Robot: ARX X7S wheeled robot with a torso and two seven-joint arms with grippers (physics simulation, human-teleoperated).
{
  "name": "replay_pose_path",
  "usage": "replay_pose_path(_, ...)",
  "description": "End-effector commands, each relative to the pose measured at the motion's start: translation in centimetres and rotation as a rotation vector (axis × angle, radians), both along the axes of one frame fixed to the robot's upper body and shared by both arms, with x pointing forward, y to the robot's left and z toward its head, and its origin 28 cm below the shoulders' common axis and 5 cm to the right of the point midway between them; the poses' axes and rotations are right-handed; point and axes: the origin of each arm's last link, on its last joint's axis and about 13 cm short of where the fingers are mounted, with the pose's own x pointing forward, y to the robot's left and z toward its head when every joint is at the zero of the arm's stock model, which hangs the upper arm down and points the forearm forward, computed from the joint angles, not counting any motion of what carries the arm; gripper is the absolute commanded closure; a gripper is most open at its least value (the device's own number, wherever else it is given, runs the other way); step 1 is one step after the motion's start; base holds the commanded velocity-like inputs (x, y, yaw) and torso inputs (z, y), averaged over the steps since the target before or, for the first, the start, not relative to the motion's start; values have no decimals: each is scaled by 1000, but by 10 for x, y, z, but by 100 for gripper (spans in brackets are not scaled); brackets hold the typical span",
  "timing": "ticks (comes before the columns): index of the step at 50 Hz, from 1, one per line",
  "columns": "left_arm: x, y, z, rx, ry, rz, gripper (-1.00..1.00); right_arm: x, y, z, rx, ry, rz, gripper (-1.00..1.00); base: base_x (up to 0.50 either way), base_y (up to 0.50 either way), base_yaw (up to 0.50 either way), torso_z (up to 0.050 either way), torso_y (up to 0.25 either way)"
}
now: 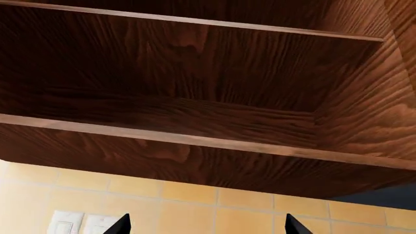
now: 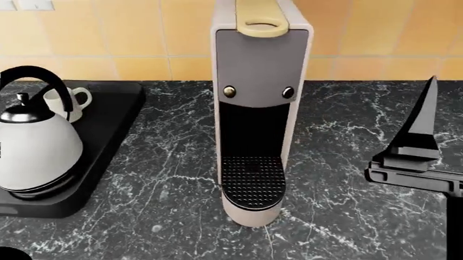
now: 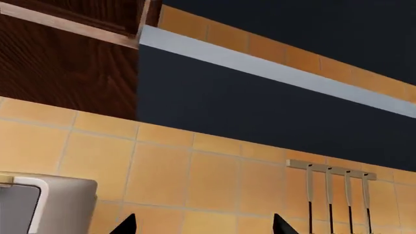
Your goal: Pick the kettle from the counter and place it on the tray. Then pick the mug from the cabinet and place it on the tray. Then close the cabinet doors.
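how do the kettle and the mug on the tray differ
The kettle is much bigger than the mug and egg-shaped, while the mug is a small cylinder. The kettle has a tall black arched handle over its top and a black knobbed lid; the mug has a small loop handle at its side and an open top. The kettle stands nearer the robot, the mug behind it. Both are whitish, upright, and on the black tray.

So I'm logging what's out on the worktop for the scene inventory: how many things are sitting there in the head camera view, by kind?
Kettle: 1
Mug: 1
Tray: 1
Coffee machine: 1
Total: 4, with the kettle and mug both on the tray.
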Motion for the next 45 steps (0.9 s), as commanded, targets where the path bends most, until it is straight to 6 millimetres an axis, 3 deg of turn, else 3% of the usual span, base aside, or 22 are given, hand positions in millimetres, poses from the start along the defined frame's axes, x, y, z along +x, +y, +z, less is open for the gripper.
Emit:
replay_pose_path(1, 0, 0, -3, 1, 3, -1, -100, -2, -4, 4, -1, -29, -6, -100, -1, -500, 0, 0, 0)
replay_pose_path(10, 1, 0, -4, -6, 13, -7, -100, 1, -6, 19, -19, -23, -51, -100, 0, -167, 0, 0, 0)
replay_pose_path(15, 0, 0, -5, -4, 13, -9, -100, -1, -7, 60, -31, -29, -110, -100, 0, 0, 0, 0, 0)
replay_pose_path(21, -1, 0, -5, -4, 12, -12, -100, -24, -12, 104, 34, -49, -196, -100, 0, 0, 0, 0, 0)
replay_pose_path(26, -2, 1, -5, -6, 11, -14, -100, -26, -10, 143, 25, -133, -211, -100, 0, 0, 0, 0, 0)
replay_pose_path(29, -3, 1, -6, -4, 11, -15, -100, -31, 2, 159, -24, -166, -148, -100, 0, 0, 0, 0, 0)
replay_pose_path(45, -5, 3, -5, -16, 9, -21, -100, -33, 22, 236, -110, -250, -59, -100, 0, 0, 0, 0, 0)
